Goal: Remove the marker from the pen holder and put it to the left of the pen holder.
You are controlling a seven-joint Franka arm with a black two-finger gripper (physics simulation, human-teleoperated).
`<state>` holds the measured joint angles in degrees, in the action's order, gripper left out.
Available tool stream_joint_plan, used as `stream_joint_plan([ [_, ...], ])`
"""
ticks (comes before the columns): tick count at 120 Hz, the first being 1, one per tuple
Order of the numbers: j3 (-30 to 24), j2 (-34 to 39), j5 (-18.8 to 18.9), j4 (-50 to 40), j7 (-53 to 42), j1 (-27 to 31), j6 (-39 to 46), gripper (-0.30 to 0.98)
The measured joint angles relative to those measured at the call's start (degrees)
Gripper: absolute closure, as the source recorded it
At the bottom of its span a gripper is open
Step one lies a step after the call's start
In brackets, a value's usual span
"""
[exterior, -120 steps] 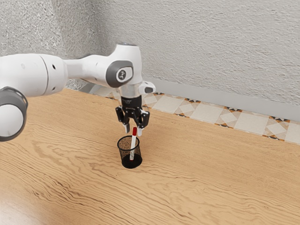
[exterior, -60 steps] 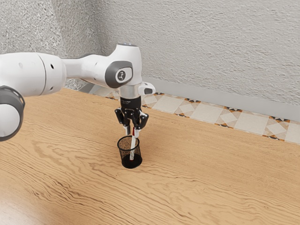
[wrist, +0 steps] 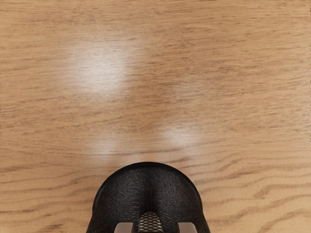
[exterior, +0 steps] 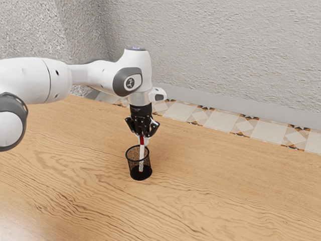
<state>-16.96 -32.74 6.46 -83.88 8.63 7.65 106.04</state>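
The gripper (exterior: 142,141) points down just above the pen holder, its fingers partly closed around the marker's red cap; they stand apart. In the wrist view the gripper (wrist: 155,227) shows both fingertips at the lower edge, with gaps beside the marker (wrist: 150,222). The white marker (exterior: 141,155) with a red cap stands nearly upright inside the black mesh pen holder (exterior: 133,164), its top sticking out above the rim. Seen from the hand, the round pen holder (wrist: 146,187) lies directly below.
The wooden table (exterior: 215,186) extends around the pen holder on all sides. Beyond the table's far edge are a patterned tile strip (exterior: 215,119) and a rough grey wall (exterior: 210,55).
My hand first lowered slightly over the marker, and the fingers have since drawn closer together around its cap. The marker has straightened slightly inside the pen holder, which has not moved.
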Motion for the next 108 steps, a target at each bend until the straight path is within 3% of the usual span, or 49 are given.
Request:
stream_joint_plan([
  [29, -0.01, 1.86, 0.21, -0.33, 0.19, -0.01, -2.2, 0.71],
  [77, 0.15, 13.34, 1.12, -2.54, 0.71, 0.03, -7.18, 0.76],
  [108, 5.32, 13.8, 3.58, -1.46, 0.97, 0.56, -15.86, 0.77],
])
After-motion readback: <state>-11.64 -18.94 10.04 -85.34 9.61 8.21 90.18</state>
